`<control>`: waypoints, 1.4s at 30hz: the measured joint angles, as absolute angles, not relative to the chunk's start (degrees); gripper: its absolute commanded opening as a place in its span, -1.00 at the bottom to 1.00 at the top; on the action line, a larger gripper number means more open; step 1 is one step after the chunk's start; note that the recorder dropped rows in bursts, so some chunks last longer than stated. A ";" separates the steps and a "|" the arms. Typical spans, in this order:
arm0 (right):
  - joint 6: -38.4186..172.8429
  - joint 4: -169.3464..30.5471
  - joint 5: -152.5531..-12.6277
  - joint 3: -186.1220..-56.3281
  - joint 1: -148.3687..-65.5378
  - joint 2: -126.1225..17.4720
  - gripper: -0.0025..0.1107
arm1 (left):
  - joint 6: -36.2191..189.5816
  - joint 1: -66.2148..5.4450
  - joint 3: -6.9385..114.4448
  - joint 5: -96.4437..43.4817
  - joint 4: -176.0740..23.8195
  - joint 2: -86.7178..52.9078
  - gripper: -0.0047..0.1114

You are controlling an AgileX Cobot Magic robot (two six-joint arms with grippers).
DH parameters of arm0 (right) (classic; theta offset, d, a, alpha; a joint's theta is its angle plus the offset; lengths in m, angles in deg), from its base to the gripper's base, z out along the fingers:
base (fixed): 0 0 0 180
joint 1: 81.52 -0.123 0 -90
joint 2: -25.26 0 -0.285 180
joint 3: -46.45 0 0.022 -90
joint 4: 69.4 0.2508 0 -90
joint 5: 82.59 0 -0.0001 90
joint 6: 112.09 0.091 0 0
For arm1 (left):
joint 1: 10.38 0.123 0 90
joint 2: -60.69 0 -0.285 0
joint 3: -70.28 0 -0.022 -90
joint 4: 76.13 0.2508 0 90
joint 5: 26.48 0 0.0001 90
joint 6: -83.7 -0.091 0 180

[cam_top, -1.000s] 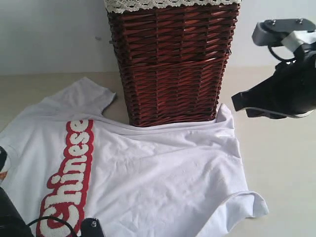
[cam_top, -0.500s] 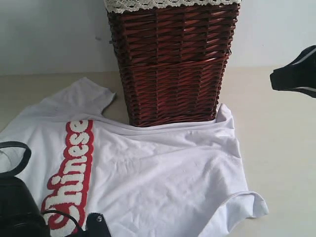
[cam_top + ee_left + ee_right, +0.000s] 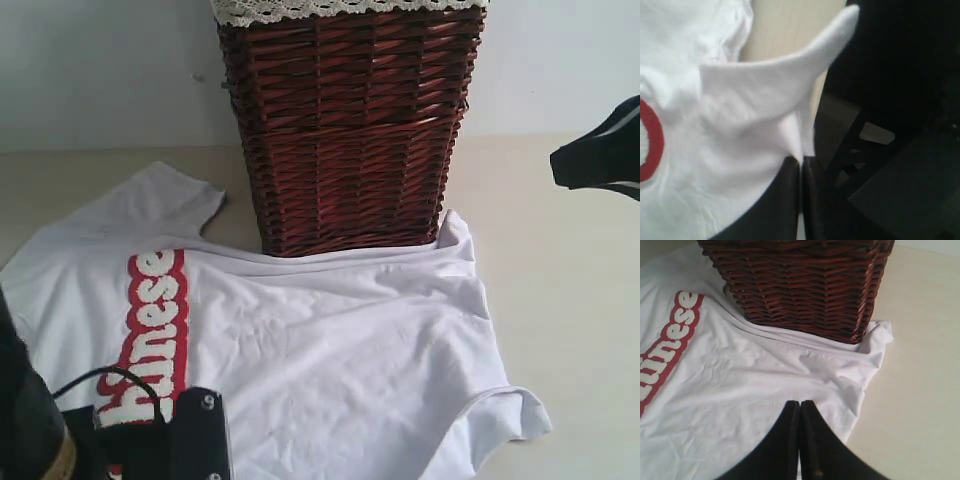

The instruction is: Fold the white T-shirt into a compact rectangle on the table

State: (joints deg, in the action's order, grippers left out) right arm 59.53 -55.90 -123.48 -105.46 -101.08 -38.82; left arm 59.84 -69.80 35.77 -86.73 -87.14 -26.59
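The white T-shirt lies spread on the table, its red lettered band towards the left. My left gripper is shut on a fold of the shirt's edge, and the cloth rises from the jaws in a peak. In the exterior view only the left arm's dark body shows, at the bottom left corner over the shirt. My right gripper is shut and empty, hovering above the shirt near its right side. Its arm shows at the right edge.
A dark brown wicker basket with a lace-trimmed liner stands at the back, its base touching the shirt's far edge. Bare table lies to the right of the shirt.
The left jaws have closed on the shirt's edge, and the left arm has risen into the bottom left corner, tugging the cloth. The right arm has drawn back to the right edge.
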 measured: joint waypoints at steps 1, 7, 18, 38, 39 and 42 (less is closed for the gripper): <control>59.53 -55.90 -123.48 -105.46 -101.08 -38.82 -0.96 | 58.81 -69.16 36.30 -88.06 -87.25 -25.45 -0.92; 59.53 -55.90 -123.48 -105.46 -101.08 -38.82 -0.96 | 51.17 -60.83 35.89 -91.91 -90.49 -22.14 -0.92; 59.43 -55.90 -123.71 -105.46 -101.08 -38.82 -0.96 | 33.08 -59.26 29.78 -92.45 -109.71 -25.16 0.03; 54.18 -48.16 -121.16 -103.54 -101.08 -63.18 -0.96 | 92.41 -36.09 35.65 -67.68 -61.51 -31.19 -0.92; 51.33 -45.36 -120.87 -103.49 -101.08 -64.63 -0.96 | 91.00 -34.10 36.73 -67.68 -63.73 -32.51 -0.92; 42.31 -36.22 -119.94 -103.24 -101.08 -66.48 -0.96 | 85.00 -27.91 41.45 -67.44 -71.02 -37.93 -0.92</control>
